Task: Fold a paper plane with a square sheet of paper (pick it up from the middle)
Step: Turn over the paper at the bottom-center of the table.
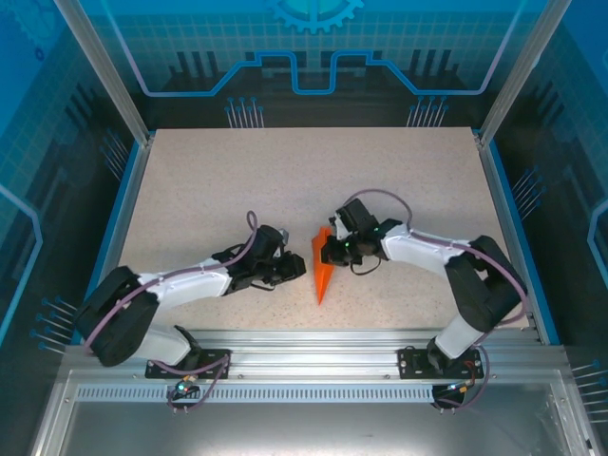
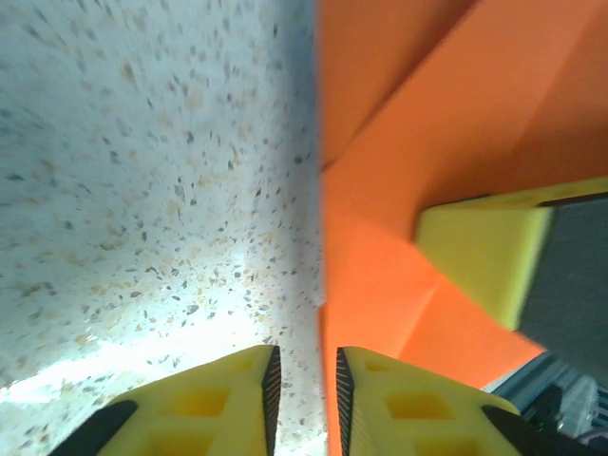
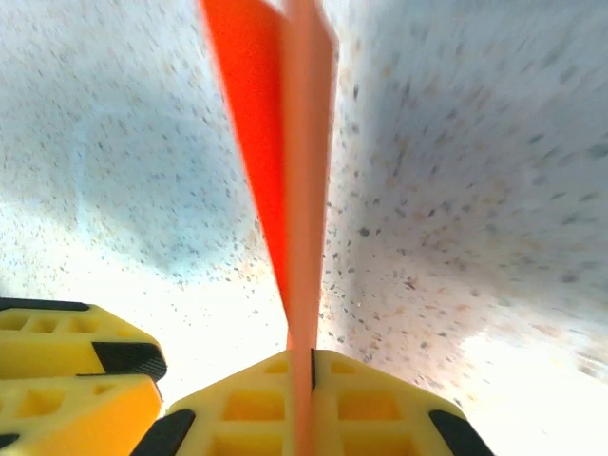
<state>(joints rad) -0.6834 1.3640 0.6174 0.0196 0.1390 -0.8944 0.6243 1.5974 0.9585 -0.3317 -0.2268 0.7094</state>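
Paper plane (image 1: 323, 280) held over the table (image 1: 237, 180) in right claw (image 1: 328, 253), near the front edge.

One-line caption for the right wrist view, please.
Right gripper shut on the creased bright orange paper sheet, seen edge-on against the speckled tabletop.

No legible text or numbers, gear emblem (image 1: 314, 11) on blue back panel (image 1: 190, 38)
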